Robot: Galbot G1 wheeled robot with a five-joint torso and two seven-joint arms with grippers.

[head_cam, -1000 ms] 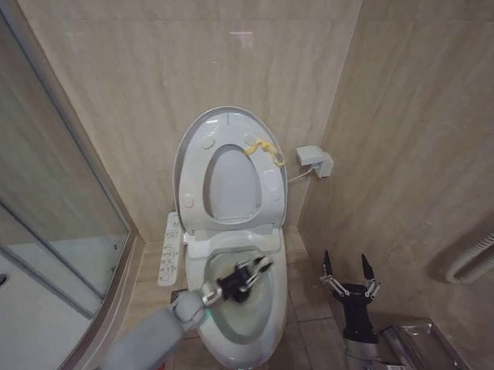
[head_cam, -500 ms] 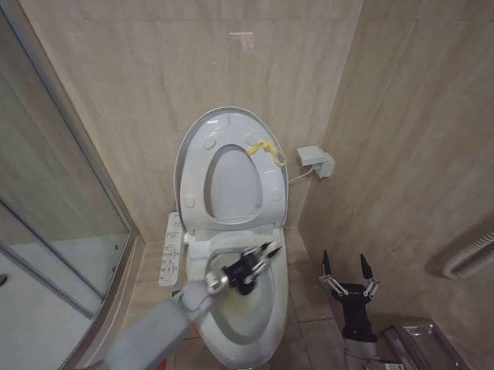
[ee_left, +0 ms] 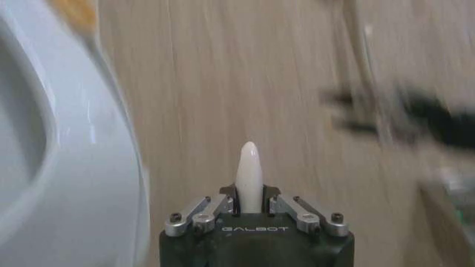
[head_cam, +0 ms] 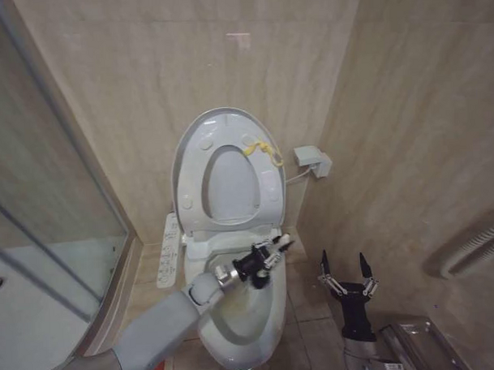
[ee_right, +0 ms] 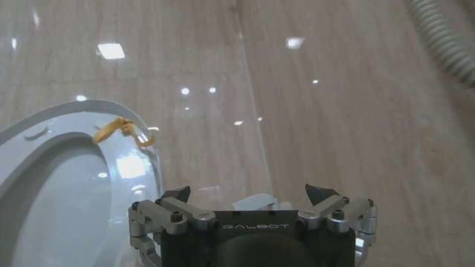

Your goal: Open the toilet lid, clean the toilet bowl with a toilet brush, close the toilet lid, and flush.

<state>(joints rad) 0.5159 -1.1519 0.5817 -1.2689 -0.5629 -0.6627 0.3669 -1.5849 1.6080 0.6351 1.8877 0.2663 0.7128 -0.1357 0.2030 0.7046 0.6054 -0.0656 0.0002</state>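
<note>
1. The thin white-handled toilet brush (ee_left: 248,177) is pinched in the left gripper (head_cam: 270,253) over the rear rim of the stained white ceramic toilet bowl (head_cam: 235,319).
2. The glossy white oval toilet lid (head_cam: 228,173) stands raised against the wall.
3. The right gripper (head_cam: 346,267) waits beside the bowl, fingers spread.

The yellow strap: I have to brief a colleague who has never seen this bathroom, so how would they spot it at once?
Start at the toilet bowl in the corner of the beige tiled walls. Its toilet lid stands raised against the back wall. The yellow strap sits on the lid's upper right rim, the sole coloured thing on that white plastic.
</note>
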